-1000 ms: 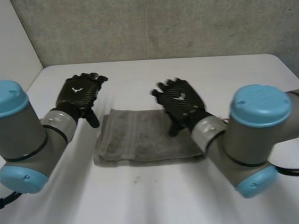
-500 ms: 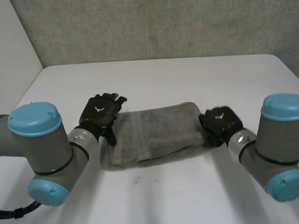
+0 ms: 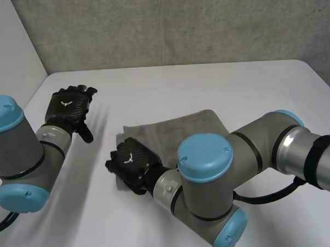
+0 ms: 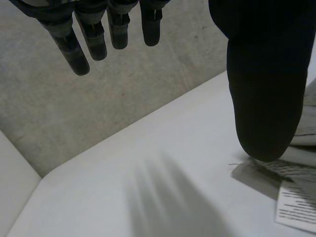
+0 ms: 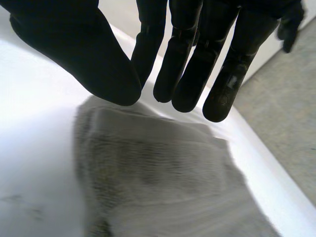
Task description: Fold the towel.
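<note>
The white tabletop fills most of the frame, and the big right arm sweeps in from the lower right, crossing in front of the work. Behind it, in the middle of the frame, lies the grey towel, doubled up into a thick band that slants a little toward the upper right.

The right hand sits at the left end of that band, low over the cloth. From its own wrist, the right hand has long straight fingers and a thumb drawn in close to them, with nothing caught between; the towel lies just under the fingertips, its layered edge plain to see.

The left hand is at the upper left of the frame, well apart from the cloth, above bare tabletop. Its own wrist shows the left hand spread and holding nothing, and beyond the thumb a corner of the towel with a printed label sticking out.

I'd judge the fold is partly made and the right hand is lining up to take the left end. The next move calls for lowering it, pinching all the layers together at that end, and carrying them over toward the far end, while the left hand either stays clear or steadies the cloth.
</note>
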